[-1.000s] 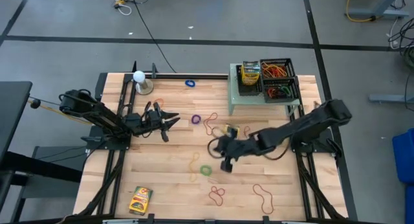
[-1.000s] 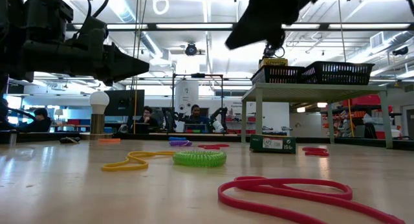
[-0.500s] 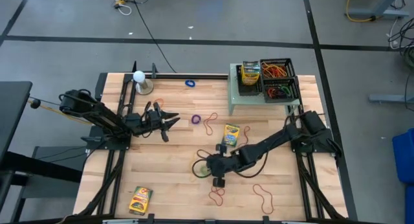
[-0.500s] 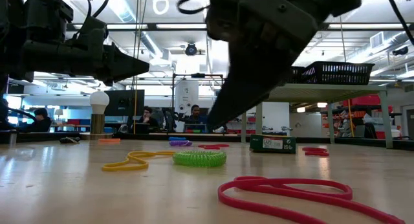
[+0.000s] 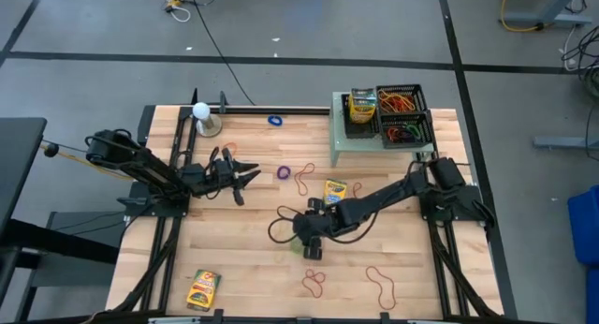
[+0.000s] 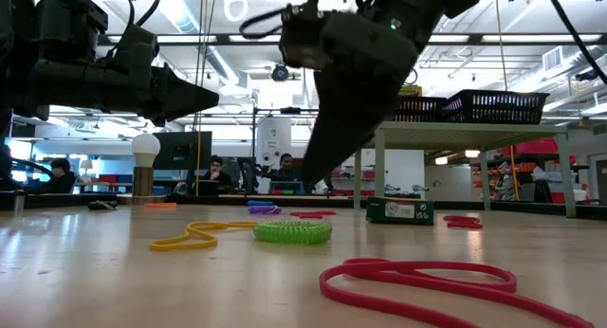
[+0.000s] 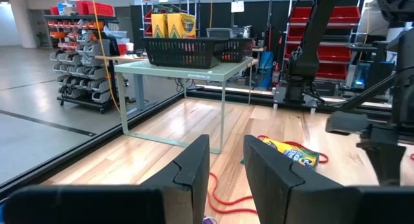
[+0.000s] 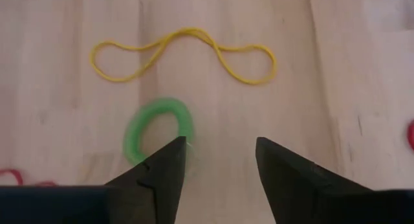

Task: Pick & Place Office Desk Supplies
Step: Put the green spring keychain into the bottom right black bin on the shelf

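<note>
- High view: the right gripper (image 5: 312,232) hangs over the middle of the wooden table (image 5: 243,268), above the spot where a green band lies. The left gripper (image 5: 245,175) waits over the left half, well clear of any supply. Three black baskets (image 5: 386,115) stand on a pale green stand (image 5: 337,146) at the far right, with bands inside and a crayon box (image 5: 362,105) upright in one. That part looks done. Still loose are a crayon box by the stand (image 5: 334,192), a second crayon box near the front edge (image 5: 203,287), a purple band (image 5: 284,172), a blue band (image 5: 274,120), and red loops at the front (image 5: 313,284).
- Low view: a green band (image 6: 292,231) and a yellow band (image 6: 194,237) lie flat on the table, touching or nearly so, with a red band (image 6: 446,282) close to the camera. The right arm's dark gripper comes down from above toward the green band.
- Left wrist view: the left gripper's fingers (image 7: 194,169) stand apart with nothing between them. Beyond them are the baskets and the loose crayon box.
- Right wrist view: the right gripper's jaws are spread and empty, straddling bare wood just beside the green band, one fingertip (image 8: 169,160) near its rim. The yellow band lies farther on.
- Judgement: the sorting is partly done. Most loose bands and two crayon boxes remain, and the green band looks like the next pick.
</note>
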